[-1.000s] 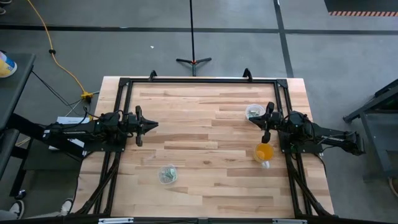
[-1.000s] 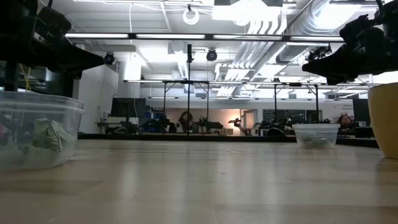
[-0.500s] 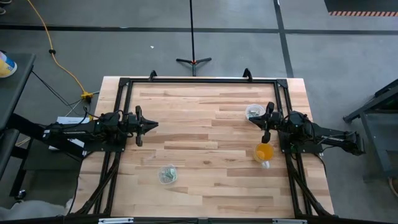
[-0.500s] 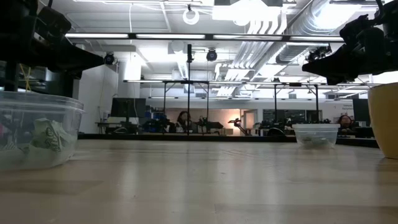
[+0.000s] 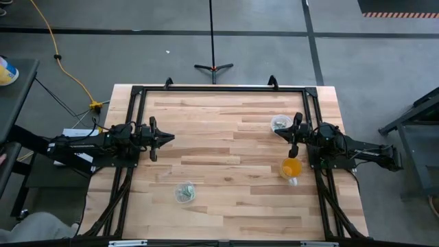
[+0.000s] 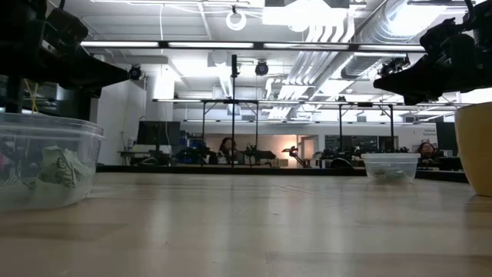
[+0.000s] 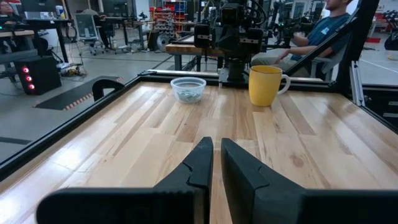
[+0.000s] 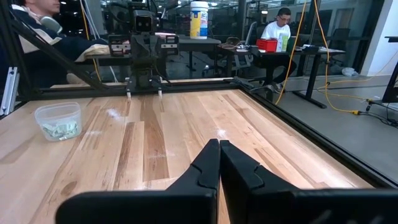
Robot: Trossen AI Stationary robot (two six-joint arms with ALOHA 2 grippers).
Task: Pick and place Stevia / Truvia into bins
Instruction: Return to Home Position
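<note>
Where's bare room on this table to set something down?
Free: the wooden table's centre, between left gripper and right gripper, and its far strip. Crowded: right side, where a clear plastic cup and a yellow mug flank the right gripper; second clear cup sits near-left.

Near left, clear bin (image 6: 23, 142) holding crumpled packets (image 6: 60, 168); farther right, second clear bin (image 6: 390, 163); yellow mug (image 6: 477, 150) at right edge.

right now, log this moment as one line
left claw: part open, empty, left side | right claw: shut, empty, right side | packets: in left-side clear cup and right-side clear cup | yellow mug: by right claw
</note>
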